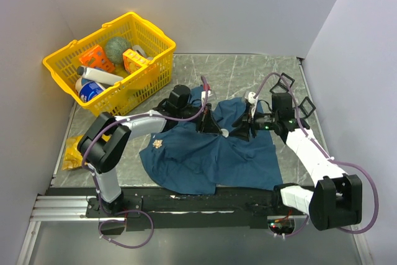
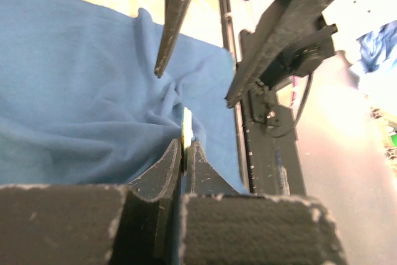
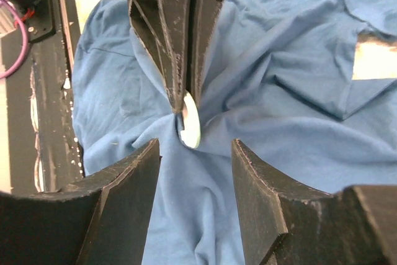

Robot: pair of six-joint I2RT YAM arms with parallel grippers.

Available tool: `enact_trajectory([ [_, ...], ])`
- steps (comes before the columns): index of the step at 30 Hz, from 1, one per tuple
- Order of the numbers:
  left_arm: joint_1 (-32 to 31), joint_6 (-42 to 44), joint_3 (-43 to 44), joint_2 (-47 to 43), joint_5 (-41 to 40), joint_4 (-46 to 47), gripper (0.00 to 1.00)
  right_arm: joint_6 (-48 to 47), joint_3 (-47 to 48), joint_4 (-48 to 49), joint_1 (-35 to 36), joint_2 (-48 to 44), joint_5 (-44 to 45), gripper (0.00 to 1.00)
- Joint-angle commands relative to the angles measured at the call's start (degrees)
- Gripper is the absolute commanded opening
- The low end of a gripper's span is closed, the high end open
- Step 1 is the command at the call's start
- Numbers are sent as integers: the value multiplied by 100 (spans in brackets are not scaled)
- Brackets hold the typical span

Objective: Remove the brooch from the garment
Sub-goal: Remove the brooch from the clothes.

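Left gripper: mine, pinched tight on brooch, a pale disc in the middle of garment; right gripper: mine, jaws apart, empty; hazard: I pull with fabric caught, garment lifts too, or tears

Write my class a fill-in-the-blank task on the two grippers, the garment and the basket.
The left gripper is ____ on the pale disc.
The right gripper stands ____.
The garment is dark ____.
The basket is coloured ____.
Missing words: shut; open; blue; yellow.
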Motion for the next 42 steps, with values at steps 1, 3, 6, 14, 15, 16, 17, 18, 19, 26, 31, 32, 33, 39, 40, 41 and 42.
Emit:
enact_trajectory([
  [1,26,-825,-196,-142,487,1377,1,181,-26,265,-37,145,-249,56],
  [3,26,-887,-205,-116,513,1421,1,216,-26,282,-28,172,-284,56],
  [6,26,-1044,-266,-81,584,1605,1,269,-35,326,-28,198,-337,55],
  [14,26,-1828,-583,69,584,2812,1,313,-53,353,16,233,-486,46],
  [15,26,-1801,-574,86,575,2767,1,322,-53,388,16,216,-495,44],
  [16,26,-1783,-592,95,558,2766,1,322,-53,379,16,224,-495,43],
  [17,35,-1801,-592,95,557,2810,1,322,-61,379,25,233,-504,40],
  [18,27,-1810,-601,104,549,2819,1,322,-44,370,25,225,-530,40],
  [19,26,-1810,-592,104,549,2810,1,322,-44,344,33,242,-539,40],
  [26,26,-1696,-610,113,417,2740,1,269,61,168,104,330,-759,35],
  [31,18,-1625,-574,130,373,2634,1,322,61,186,95,339,-776,30],
  [32,26,-1634,-566,139,390,2626,1,339,62,212,95,356,-802,28],
  [33,18,-1625,-566,148,382,2626,1,348,70,203,112,348,-820,28],
  [39,-26,-1362,-460,148,338,2213,1,366,88,203,121,348,-864,15],
  [40,-35,-1274,-434,139,329,2152,1,366,88,195,121,348,-873,11],
  [41,-35,-1256,-425,148,320,2090,1,357,88,195,121,339,-882,3],
  [42,-44,-1247,-434,148,311,2081,1,357,88,186,121,339,-890,0],
])
